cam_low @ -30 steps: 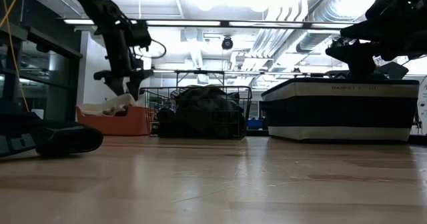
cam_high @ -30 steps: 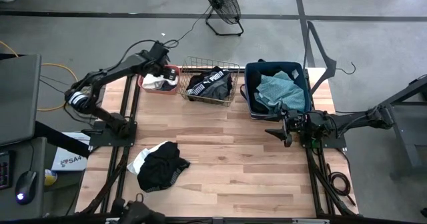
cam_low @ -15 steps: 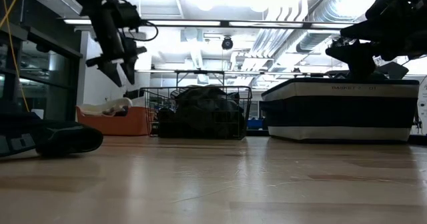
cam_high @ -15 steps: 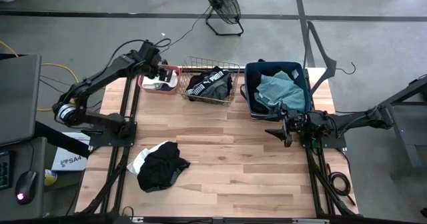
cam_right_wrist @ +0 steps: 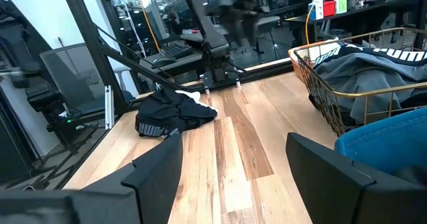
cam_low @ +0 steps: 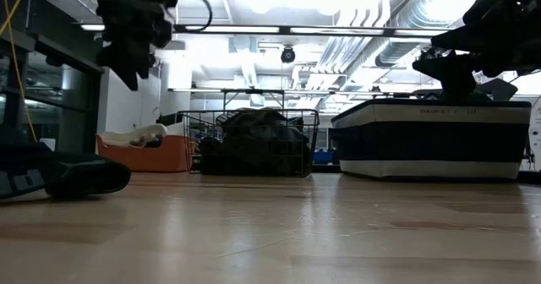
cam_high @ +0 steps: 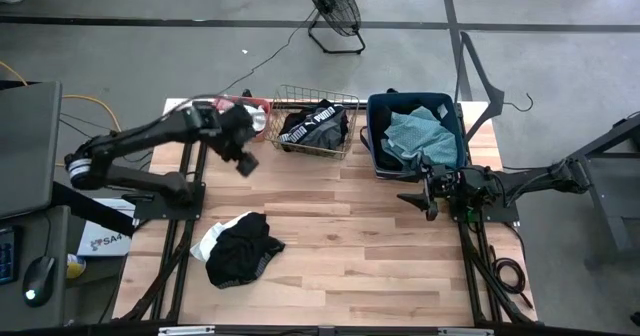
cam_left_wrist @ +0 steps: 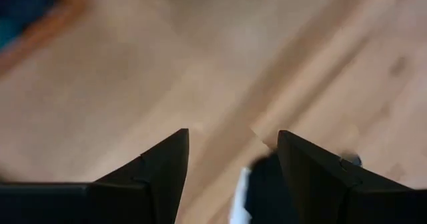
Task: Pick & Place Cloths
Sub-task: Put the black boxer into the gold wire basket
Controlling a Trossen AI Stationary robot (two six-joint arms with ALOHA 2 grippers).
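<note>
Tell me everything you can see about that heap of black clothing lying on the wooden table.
The black cloth heap is soft, crumpled fabric lying loose on the wooden table, on the left arm's side, well away from the containers along the far edge. A white piece shows at its side, touching or joined to it. The right wrist view shows white lettering on the black fabric. Only the table touches it; neither pincer is on it.

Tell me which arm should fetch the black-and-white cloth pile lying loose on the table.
Left, probably. The left pincer hangs open on the same side as the cloth pile; the right pincer waits by the blue bin, farther off.
</note>
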